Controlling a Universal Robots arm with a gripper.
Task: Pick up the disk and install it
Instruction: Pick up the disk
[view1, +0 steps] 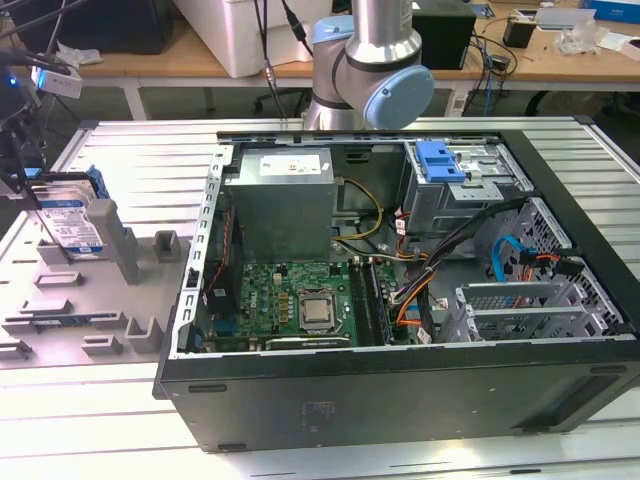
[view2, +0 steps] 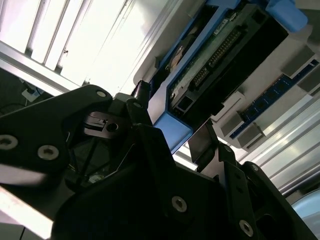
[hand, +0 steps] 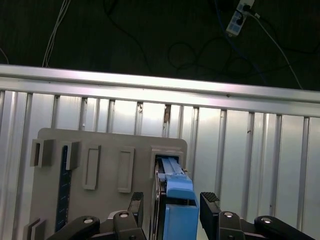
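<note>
The disk (view1: 68, 218), a silver hard drive with a blue-and-white label in a blue carrier, stands on edge in a slot of the grey fixture plate (view1: 110, 300) at the exterior view's left. My gripper (view1: 28, 185) hangs over it at the frame's left edge. In the first wrist view the black fingers (hand: 210, 204) straddle the disk's blue carrier (hand: 177, 200), open, with a small gap on one side. The second wrist view has the gripper (view2: 172, 117) around the disk's connector end (view2: 210, 65).
The open computer case (view1: 400, 390) lies at centre right, with a grey metal box (view1: 285, 200), motherboard (view1: 300, 300), cables and a blue bracket (view1: 440, 160) at the drive bay. The fixture plate holds other slots and a memory stick (hand: 62, 200). Ribbed metal table underneath.
</note>
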